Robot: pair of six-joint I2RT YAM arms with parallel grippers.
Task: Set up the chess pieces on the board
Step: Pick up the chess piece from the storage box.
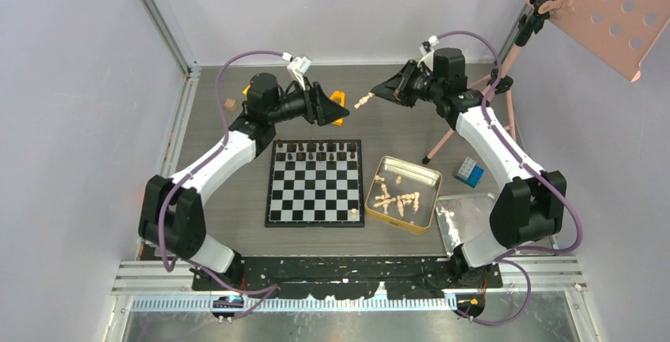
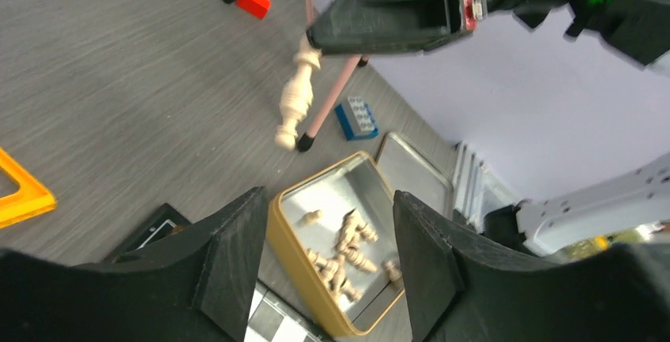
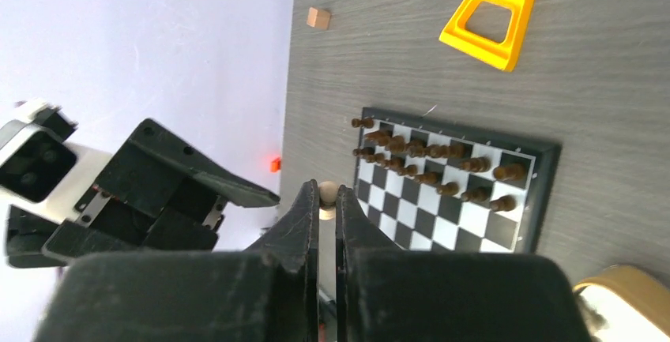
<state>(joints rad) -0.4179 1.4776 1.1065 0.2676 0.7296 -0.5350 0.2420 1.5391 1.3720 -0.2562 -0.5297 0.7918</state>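
**Obscured items.** In the right wrist view the right gripper (image 3: 326,204) is closed to a narrow slit on a pale piece (image 3: 327,191). Only the piece's round head shows; its body is lost between the fingers. The left wrist view shows the whole piece, tilted, gripped by its top end at the fingertips.

The left gripper (image 2: 330,200) stands wide open and holds nothing. Its right finger covers part of the right side of the gold tin (image 2: 278,239). The board (image 1: 315,184) is cut down to a sliver at the lower edge of that frame.

In the top view, dark pieces (image 1: 316,151) fill the board's two upper rows, too small to tell their kinds. A single pale figure (image 1: 355,211) stands at the board's lower right corner. Loose pale pieces (image 1: 397,198) lie in the tin, just right of the board. The silver tray (image 1: 466,223) at lower right shows mostly glare. The pink perforated panel (image 1: 600,2) is cut off at the upper right.

**Surface and room.** The tabletop (image 2: 118,81) is grey wood-grain. The walls (image 1: 63,81) are plain pale lilac, and a metal rail (image 1: 355,279) runs along the lower edge.
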